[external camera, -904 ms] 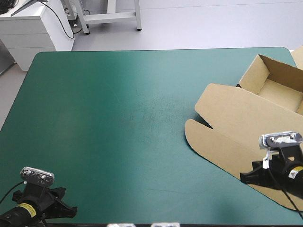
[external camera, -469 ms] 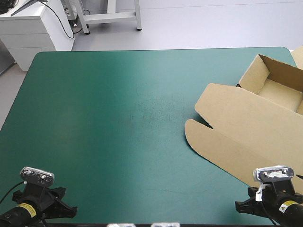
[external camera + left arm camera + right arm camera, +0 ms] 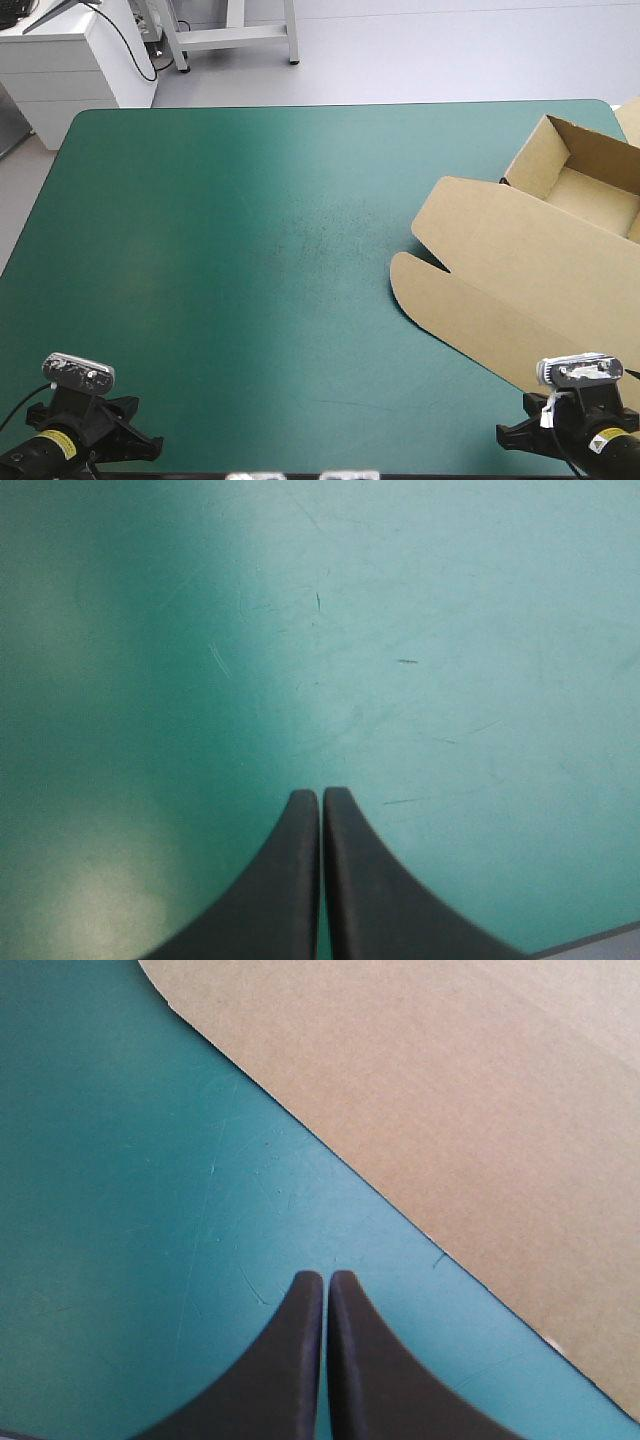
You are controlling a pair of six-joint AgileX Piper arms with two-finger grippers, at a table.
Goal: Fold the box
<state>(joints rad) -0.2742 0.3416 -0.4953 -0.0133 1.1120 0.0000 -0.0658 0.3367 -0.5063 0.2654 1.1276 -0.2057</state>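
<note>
The brown box (image 3: 500, 265) lies at the table's right side. Its tray (image 3: 585, 185) stands open with walls raised at the far right, and the lid lies flat, reaching toward the near edge. My right gripper (image 3: 319, 1278) is shut and empty over the teal-green cover, just short of the lid's slanting edge (image 3: 450, 1110). In the high view it sits at the near right corner (image 3: 520, 435). My left gripper (image 3: 321, 795) is shut, with nothing in it, over bare cover at the near left corner (image 3: 125, 435).
The table's near edge (image 3: 600, 942) shows close beside the left gripper. The tray stands by the table's rounded far right corner (image 3: 603, 104) and runs out of the picture on the right.
The right gripper has drawn back from over the lid toward the table's near edge, then stayed put. The box and the left arm have not moved.
</note>
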